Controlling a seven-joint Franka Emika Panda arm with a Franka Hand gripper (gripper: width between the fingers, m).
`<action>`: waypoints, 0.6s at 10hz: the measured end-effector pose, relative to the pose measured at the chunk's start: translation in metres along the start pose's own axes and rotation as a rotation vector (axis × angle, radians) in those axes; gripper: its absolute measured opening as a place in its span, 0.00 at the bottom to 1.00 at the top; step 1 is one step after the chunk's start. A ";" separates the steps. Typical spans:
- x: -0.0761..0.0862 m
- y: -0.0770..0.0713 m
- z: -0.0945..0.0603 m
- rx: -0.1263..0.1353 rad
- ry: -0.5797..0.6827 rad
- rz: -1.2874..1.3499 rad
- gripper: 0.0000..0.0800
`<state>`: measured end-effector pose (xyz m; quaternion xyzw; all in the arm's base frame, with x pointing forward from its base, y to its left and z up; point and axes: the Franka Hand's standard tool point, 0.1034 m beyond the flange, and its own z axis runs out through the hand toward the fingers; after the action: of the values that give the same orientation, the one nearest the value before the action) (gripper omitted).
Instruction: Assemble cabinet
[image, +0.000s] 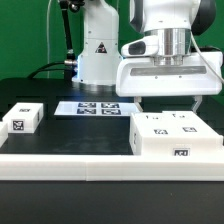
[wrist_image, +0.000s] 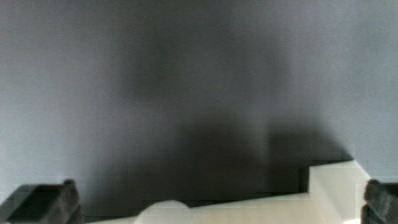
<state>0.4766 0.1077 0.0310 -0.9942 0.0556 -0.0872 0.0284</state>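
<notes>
The large white cabinet box (image: 176, 135) lies at the front on the exterior view's right, with small tags on its top and front faces. My gripper (image: 170, 103) reaches down behind its back edge with the jaws spread wide and nothing between them. In the wrist view both dark fingertips (wrist_image: 39, 202) sit at the frame's edges. My gripper (wrist_image: 210, 206) is open there beside a blurred white part of the cabinet box (wrist_image: 338, 195). A small white tagged panel piece (image: 22, 118) lies apart at the exterior view's left.
The marker board (image: 95, 107) lies flat on the black table behind the parts. The white robot base (image: 97, 50) with a triangle sticker stands at the back. A white rail (image: 60, 160) runs along the table's front edge.
</notes>
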 end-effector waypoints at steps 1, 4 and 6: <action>0.000 0.000 0.000 0.000 0.000 -0.001 1.00; -0.003 0.007 0.009 -0.014 -0.014 -0.039 1.00; -0.006 0.015 0.018 -0.025 -0.012 -0.037 1.00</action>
<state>0.4727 0.0939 0.0117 -0.9959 0.0379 -0.0812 0.0145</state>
